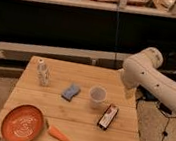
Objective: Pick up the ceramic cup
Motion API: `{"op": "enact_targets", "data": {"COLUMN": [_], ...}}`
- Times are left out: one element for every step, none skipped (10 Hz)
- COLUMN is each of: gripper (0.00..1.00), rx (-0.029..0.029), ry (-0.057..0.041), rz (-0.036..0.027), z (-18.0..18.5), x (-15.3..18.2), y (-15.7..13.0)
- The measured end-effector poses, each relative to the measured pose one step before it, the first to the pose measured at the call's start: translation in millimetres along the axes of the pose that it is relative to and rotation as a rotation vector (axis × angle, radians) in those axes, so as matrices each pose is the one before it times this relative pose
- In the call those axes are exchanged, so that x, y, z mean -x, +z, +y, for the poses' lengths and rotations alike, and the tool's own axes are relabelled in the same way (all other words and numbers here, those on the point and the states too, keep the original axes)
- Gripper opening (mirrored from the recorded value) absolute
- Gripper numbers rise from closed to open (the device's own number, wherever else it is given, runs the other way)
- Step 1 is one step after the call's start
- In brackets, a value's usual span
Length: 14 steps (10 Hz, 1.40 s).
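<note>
Ceramic cup stands upright on the wooden worktop, right of centre, mouth up, nothing touching it

Blue sponge lies just left of the cup, with a small gap between them. Small clear bottle with white cap is upright further left, towards the far left corner. A flat black and red packet lies near-right of the cup, close but apart, angled towards the near edge. Orange plate sits at the near left corner, with a carrot beside its right rim

White arm comes in from the right edge, rises to a rounded joint above the far right corner of the worktop, then bends down

Hand: only the low end of that bend shows, at the right edge of the worktop, right of the cup and a bit further back, well apart from it. Can't tell if the hand is spread or pressed together, and it's pinching nothing that I can see

Behind, there's a long dark bench with clutter on top
</note>
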Motion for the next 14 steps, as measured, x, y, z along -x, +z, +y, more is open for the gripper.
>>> {"op": "enact_targets", "data": {"gripper": [0.80, 0.80, 0.80, 0.80, 0.80, 0.80, 0.80, 0.80, 0.80, 0.80, 0.80, 0.80, 0.80, 0.80], "rx": [-0.00304, -0.00122, -0.00201, -0.00455, -0.00400, -0.00216, -0.00109, -0.00208, -0.00154, -0.00086, -0.00328, -0.00039, -0.00092, -0.00098], "ry": [-0.02096, -0.02103, -0.02864, -0.02744, -0.03506, -0.01290, -0.01035, -0.02893, -0.01853, -0.00570, -0.05182, -0.02124, -0.01501, -0.00284], "rz": [-0.00551, -0.00326, -0.00540, -0.00783, -0.00943, -0.00574, -0.00765, -0.01116, -0.00915, -0.00240, -0.02870, -0.01108, -0.00886, -0.00214], "z": [-1.68, -1.01, -3.51, -3.80, -4.85, -1.70, 0.52, -1.17, -2.01, -0.75, -3.25, -1.00, -2.00, -0.46], "x": [2.41, 2.36, 6.04, 7.36, 8.97, 2.68, -0.30, 3.09, 3.94, 0.96, 6.16, 1.85, 2.07, 0.16], "y": [0.99, 0.42, 0.90, 1.28, 2.28, 1.03, 1.61, 2.11, 1.59, 0.43, 5.82, 2.76, 2.05, 0.11]}}
